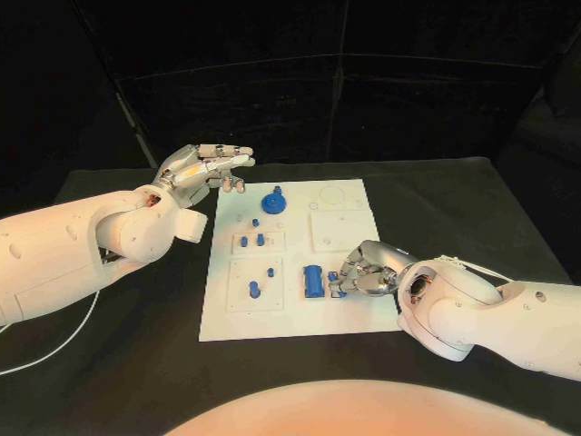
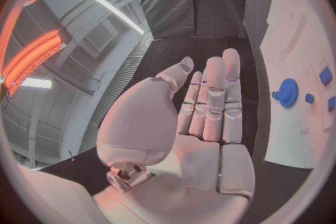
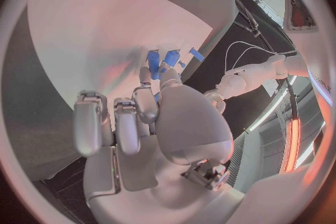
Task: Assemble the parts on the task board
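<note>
"When you stood by the black table (image 1: 500, 195), which hand was closer to the blue parts?"

"The right hand (image 1: 365, 270) was much closer. It sat at the near right side of the white task board (image 1: 343, 320). Its fingers (image 3: 140, 102) were bent down around a small blue piece (image 1: 337, 280). I think it was pinching that piece, but the fingers hid the tips, so I could not be sure."

"And where was the next thing?"

"A bigger blue block (image 1: 314, 282) stood just beside that hand, on its left. Its long side ran away from the robot, toward the far edge of the board."

"So the hand only had to go a little way sideways?"

"I think so, yes. The small piece and the block were almost touching."

"What about the other hand?"

"The left hand (image 1: 208, 169) floated off the far left corner of the board. Its fingers were stretched out and it held nothing. A round blue gear (image 1: 275, 201) lay near it, a bit to its right. Some little blue pegs (image 1: 254, 241) stood in the middle of the board, between the two hands."
</note>
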